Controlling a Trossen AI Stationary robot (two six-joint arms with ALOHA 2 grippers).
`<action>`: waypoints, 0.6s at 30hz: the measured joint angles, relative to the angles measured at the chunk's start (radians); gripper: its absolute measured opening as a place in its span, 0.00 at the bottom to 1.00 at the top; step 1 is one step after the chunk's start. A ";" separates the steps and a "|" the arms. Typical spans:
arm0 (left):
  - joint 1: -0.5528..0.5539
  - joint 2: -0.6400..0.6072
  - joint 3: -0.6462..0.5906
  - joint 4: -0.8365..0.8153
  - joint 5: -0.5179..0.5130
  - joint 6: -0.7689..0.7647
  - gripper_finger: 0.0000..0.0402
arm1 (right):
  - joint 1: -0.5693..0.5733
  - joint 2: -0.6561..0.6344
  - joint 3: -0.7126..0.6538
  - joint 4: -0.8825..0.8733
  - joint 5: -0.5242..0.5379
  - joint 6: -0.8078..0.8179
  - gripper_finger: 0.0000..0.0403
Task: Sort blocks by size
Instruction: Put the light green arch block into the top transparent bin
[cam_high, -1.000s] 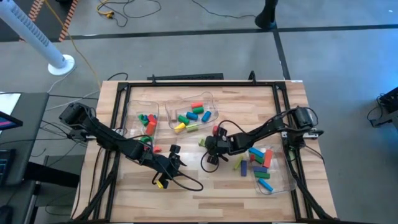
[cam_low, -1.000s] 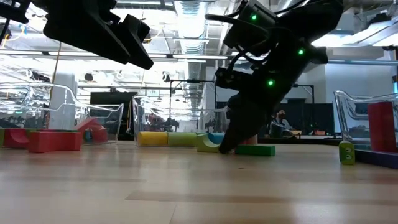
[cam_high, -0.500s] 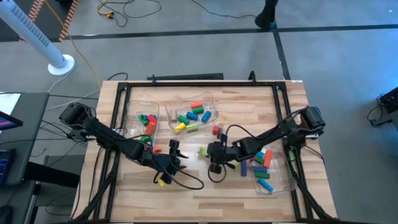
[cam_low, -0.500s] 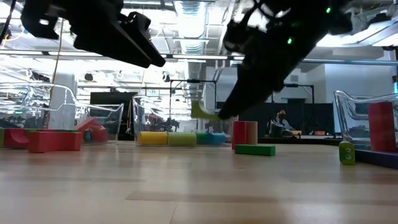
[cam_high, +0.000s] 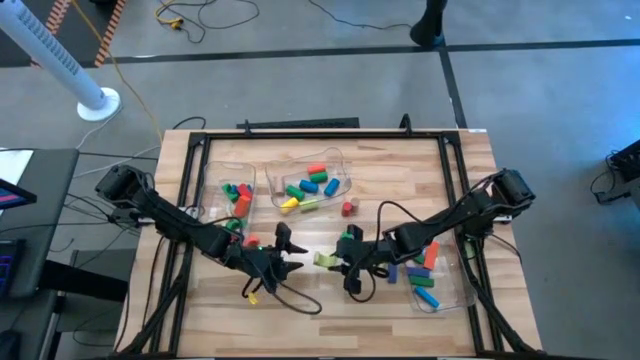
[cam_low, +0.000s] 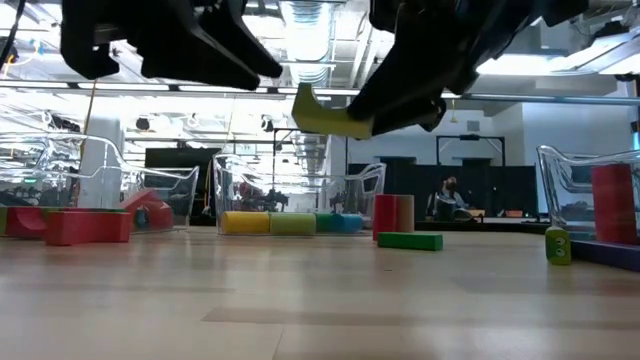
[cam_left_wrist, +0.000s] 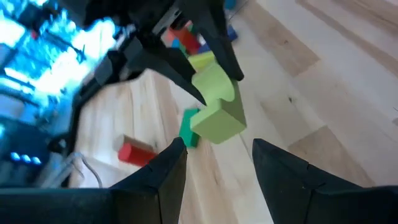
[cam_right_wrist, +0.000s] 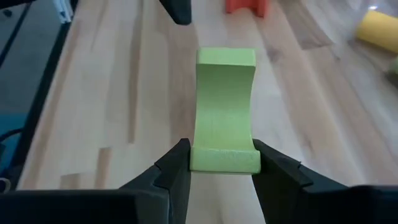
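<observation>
I had the right claw (cam_high: 333, 260) clamped on a light green arch block (cam_high: 325, 259), holding it by one end with the rest sticking out ahead of the fingers, lifted well clear of the surface (cam_high: 400, 170) near its middle. The left claw (cam_high: 288, 258) sat just beside it, facing it, jaws parted and holding nothing, with the arch block's free end right in front of the gap. To me that looked like a handover in the making, though the left fingers were not yet on the block.

As for progress, I judged us well past halfway. The far-left bin (cam_high: 231, 186) held a handful of small pieces, the middle bin (cam_high: 306, 170) a mix of cylinders and short bars in blue, green, yellow and orange, and the right-hand bin (cam_high: 448, 272) a pile of longer bars in red, blue and green. Still loose on the surface were a small red block (cam_high: 348, 208) and a tan one beyond the claws, a red piece (cam_high: 251, 241) next to the left arm, a yellow-green piece by the right-hand bin, and a green bar (cam_low: 410, 240) lying flat, seen best in the low view. A small yellow bit (cam_high: 255, 294) showed under the left arm; I could not tell whether it was a block or part of the rig.

So: one arch block in the air, at least five stragglers left.
</observation>
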 joint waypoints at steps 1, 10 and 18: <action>-0.006 0.000 0.000 0.007 -0.001 0.027 0.45 | 0.003 0.000 0.000 0.001 -0.002 0.007 0.43; -0.056 0.000 0.000 0.060 -0.021 0.228 0.52 | 0.010 0.000 0.000 0.098 -0.078 0.020 0.43; -0.063 0.000 0.000 0.113 -0.058 0.297 0.66 | 0.008 0.000 0.001 0.190 -0.145 0.020 0.43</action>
